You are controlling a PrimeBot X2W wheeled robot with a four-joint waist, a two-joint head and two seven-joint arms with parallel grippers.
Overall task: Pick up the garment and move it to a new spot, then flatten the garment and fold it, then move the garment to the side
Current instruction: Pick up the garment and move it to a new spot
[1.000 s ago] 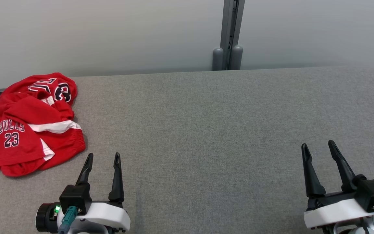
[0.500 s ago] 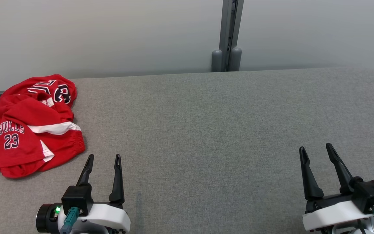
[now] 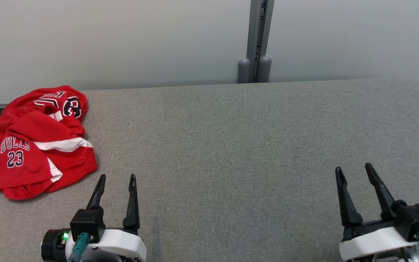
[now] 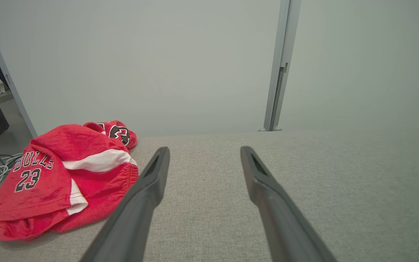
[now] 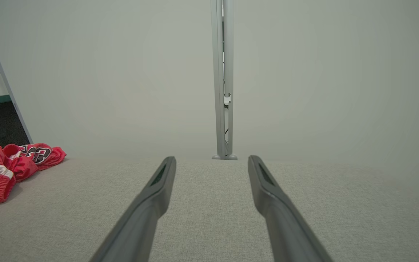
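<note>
Garment (image 3: pixel 35 142) beyond left gripper (image 3: pixel 117 177), apart.

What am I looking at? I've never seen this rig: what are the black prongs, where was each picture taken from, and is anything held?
This is a two-armed robot at a grey padded table. One picture comes from a camera on its head, looking down. The other two come from cameras on its wrists, looking along each tool's fingers. The black prongs are the left tool and the right tool: both open, holding nothing. A crumpled red garment printed BULLS 23 lies at the table's left end, untouched, ahead and left of the left tool.
</note>
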